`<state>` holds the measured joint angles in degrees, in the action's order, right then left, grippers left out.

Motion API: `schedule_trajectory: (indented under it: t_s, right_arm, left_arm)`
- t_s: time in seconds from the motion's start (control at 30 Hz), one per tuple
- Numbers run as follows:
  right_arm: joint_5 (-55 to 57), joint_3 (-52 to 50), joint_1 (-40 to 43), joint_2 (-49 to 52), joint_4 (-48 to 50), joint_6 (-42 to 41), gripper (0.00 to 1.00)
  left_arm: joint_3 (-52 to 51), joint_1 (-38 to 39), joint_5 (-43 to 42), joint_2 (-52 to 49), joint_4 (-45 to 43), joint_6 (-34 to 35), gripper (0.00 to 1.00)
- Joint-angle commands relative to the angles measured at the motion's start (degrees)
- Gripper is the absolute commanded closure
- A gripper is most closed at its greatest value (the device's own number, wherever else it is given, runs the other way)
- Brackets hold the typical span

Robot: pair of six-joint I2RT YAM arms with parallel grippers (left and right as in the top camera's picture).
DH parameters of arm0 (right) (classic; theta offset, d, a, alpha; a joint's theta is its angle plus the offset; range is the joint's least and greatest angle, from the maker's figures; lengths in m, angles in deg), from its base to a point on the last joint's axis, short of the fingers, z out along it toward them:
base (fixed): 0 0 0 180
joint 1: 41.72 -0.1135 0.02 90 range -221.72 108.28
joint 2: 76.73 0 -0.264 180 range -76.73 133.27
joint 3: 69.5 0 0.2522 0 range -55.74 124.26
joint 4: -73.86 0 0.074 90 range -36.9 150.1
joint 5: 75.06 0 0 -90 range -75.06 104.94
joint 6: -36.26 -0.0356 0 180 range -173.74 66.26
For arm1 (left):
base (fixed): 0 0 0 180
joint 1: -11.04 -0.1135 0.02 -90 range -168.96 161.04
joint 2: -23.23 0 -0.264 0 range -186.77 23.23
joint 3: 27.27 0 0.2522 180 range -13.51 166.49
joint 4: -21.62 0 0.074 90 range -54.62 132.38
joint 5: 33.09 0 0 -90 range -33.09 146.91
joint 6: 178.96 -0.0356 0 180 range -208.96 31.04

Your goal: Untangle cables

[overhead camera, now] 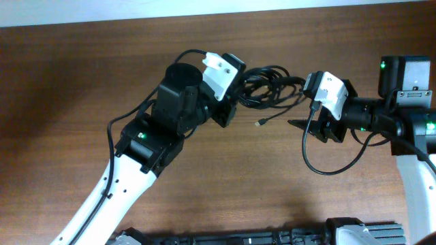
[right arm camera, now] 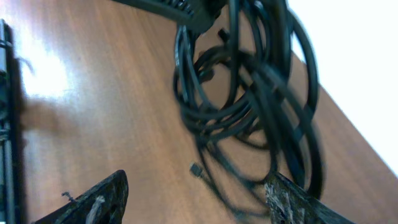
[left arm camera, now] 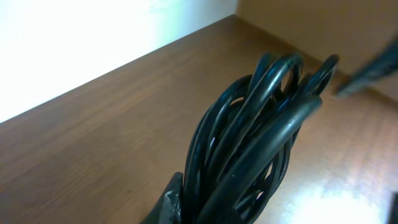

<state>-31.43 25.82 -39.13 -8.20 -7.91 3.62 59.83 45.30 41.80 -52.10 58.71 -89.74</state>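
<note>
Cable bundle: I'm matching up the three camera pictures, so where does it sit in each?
Overhead: the cable bundle sits in the upper middle.
Left wrist: cable bundle fills the centre, rising from the bottom edge toward the upper right.
Right wrist: cable bundle hangs from top centre to lower right.
Shared landmark: the brown wooden table beneath it.
</note>
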Motion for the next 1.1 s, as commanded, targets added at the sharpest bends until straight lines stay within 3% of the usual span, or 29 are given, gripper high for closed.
schedule_trajectory:
  t_s: [0.0, 0.77, 0.87, 1.0, 1.07]
  right_arm:
    - [-1.68, 0.72, 0.04, -0.33, 1.62, 2.64, 0.32]
    - [-0.24, 0.72, 0.04, -0.20, 6.62, 2.64, 0.32]
    - [0.50, 0.72, 0.04, 0.07, 6.97, 2.64, 0.32]
    - [0.46, 0.72, 0.04, 1.18, 6.34, 2.62, 0.40]
    - [0.46, 0.72, 0.04, 1.84, 5.25, 2.62, 0.52]
  left_arm:
    - [0.37, 0.26, -4.68, 0.57, -0.76, -2.36, 1.00]
    - [0.37, 0.26, -14.75, 0.55, -1.22, -4.13, 1.00]
    - [0.37, 0.26, -18.56, 0.57, -1.33, -7.17, 1.00]
    - [0.37, 0.26, -19.67, 0.57, -2.34, -7.52, 1.00]
    - [0.37, 0.26, -19.67, 0.55, -2.78, -7.52, 1.00]
